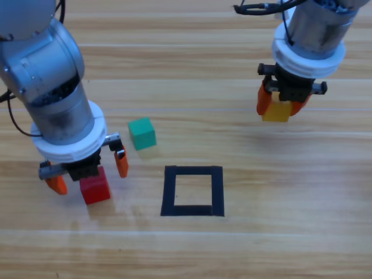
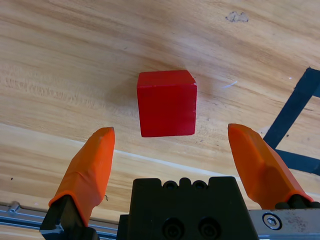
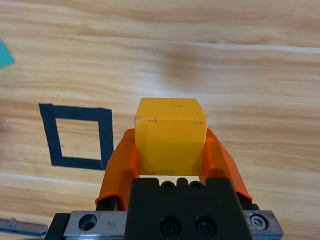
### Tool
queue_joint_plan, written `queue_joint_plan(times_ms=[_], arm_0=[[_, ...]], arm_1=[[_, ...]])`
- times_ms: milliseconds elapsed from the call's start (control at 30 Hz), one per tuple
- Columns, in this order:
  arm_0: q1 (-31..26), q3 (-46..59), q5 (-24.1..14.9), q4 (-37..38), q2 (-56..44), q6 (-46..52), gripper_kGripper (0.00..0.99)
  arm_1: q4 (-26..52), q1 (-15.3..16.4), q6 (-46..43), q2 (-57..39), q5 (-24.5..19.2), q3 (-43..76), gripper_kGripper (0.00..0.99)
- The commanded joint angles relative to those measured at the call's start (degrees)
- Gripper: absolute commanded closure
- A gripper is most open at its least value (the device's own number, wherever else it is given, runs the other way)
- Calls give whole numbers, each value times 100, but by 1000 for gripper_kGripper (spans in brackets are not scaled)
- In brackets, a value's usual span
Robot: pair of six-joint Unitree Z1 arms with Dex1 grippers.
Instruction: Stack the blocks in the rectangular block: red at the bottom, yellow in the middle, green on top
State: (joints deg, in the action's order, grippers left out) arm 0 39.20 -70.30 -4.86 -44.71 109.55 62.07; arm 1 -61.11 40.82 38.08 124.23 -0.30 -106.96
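Orange jaws of the left gripper point(image 1: 89, 169) stand spread wide on either side of the red cube point(image 1: 95, 185), neither touching it; in the left wrist view the cube point(image 2: 166, 103) sits on the wood just ahead of the two jaw tips, slightly turned against their line. The right gripper point(image 1: 281, 103) is clamped on the yellow cube point(image 1: 276, 110), which the right wrist view shows squeezed between both jaws and held above the table point(image 1: 244, 244). The teal-green cube point(image 1: 142, 133) rests free on the wood, near the left gripper and up-left of the black tape square point(image 1: 193, 190), whose centre holds no cube yet. Red has to go down first, so the step in hand looks like the left arm's grasp. Because the cube lies a little skewed to the jaws, closing may twist it or catch it on an edge, so it could slip out or land crooked in the square. A red cube set off-centre would leave poor footing for yellow. Both arms must also reach the same square, so bringing yellow in too soon risks the wrists knocking together.
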Motion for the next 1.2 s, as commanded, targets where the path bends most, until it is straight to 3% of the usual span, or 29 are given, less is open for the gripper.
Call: queue_joint_plan(times_ms=[33,600,700,767,900,1000,1200], arm_0=[[-184,60,-6,155,401,-108,53],[-395,25,-120,234,629,-222,105],[-527,86,-129,234,532,-354,203],[-597,122,-147,234,480,-451,318],[-641,174,-164,208,445,-679,665],[-633,139,-173,129,462,-855,857],[-237,-573,-305,-302,612,-1215,899]], arm_1=[[-59,-92,-196,-118,223,263,990],[-15,-92,-214,-127,-93,351,990],[-15,-92,-205,-180,-155,360,990],[-15,-92,-205,-206,-163,369,990],[-15,-92,-205,-259,-190,377,990],[-15,-92,-205,-268,-216,377,990],[-15,-92,-187,-312,-304,395,990]])
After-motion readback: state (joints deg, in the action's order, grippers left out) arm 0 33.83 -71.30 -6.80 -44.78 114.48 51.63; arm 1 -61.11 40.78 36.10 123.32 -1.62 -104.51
